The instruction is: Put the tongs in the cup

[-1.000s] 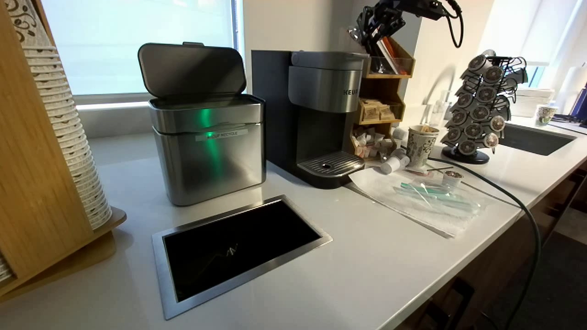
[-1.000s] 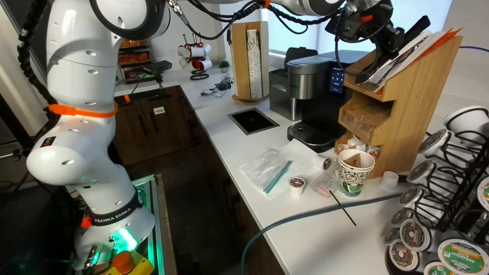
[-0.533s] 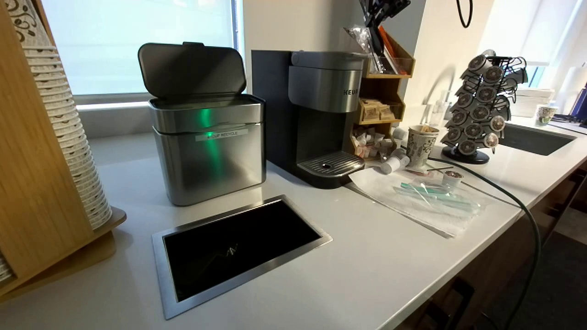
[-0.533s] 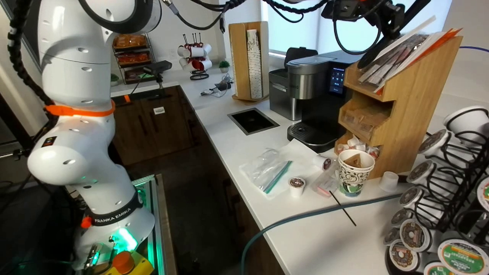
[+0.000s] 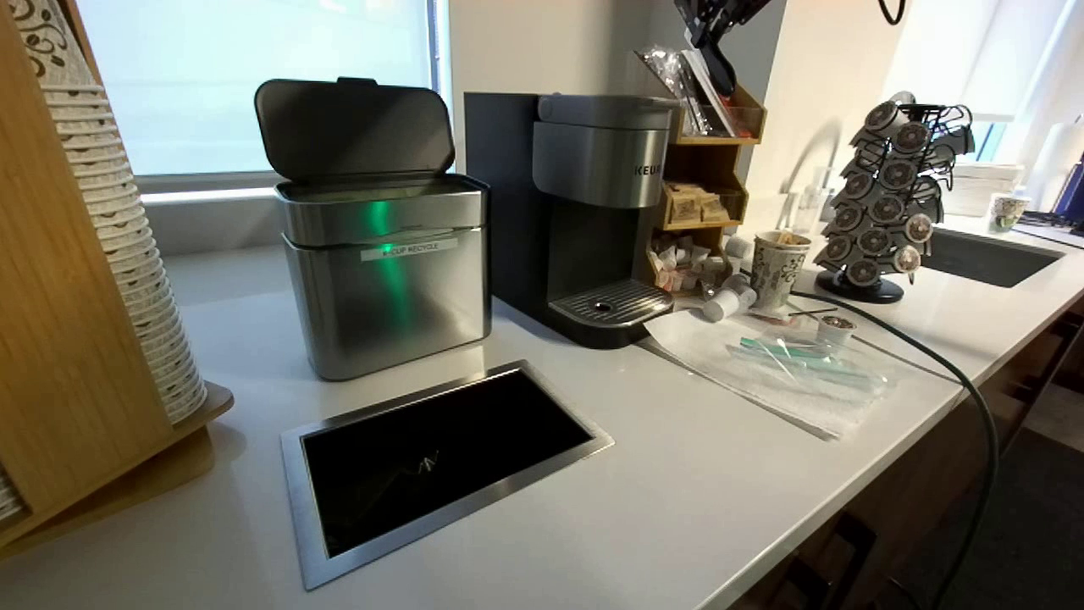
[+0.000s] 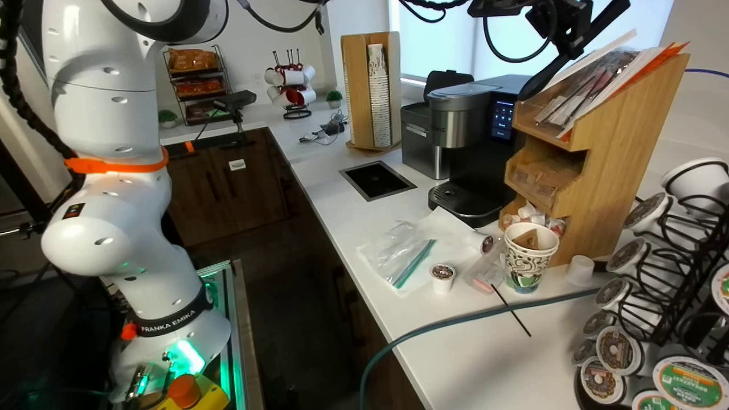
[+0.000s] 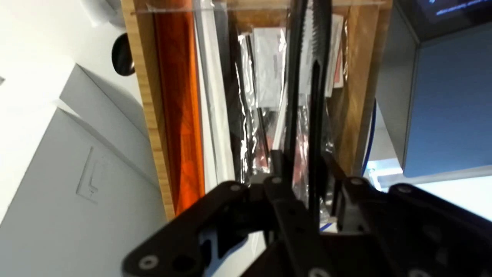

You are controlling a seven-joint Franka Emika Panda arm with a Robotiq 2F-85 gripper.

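Above the wooden shelf (image 6: pixel 632 148), the gripper (image 7: pixel 305 175) clasps the tongs (image 6: pixel 542 78), whose lower end may snag the papers (image 6: pixel 639 77) if carried low.

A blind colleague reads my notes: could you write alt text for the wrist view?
Long black tongs are clamped in the black gripper, pointing toward the top of the picture. Beyond them, a wooden organizer holds an orange item, white items and clear, shiny wrapping.
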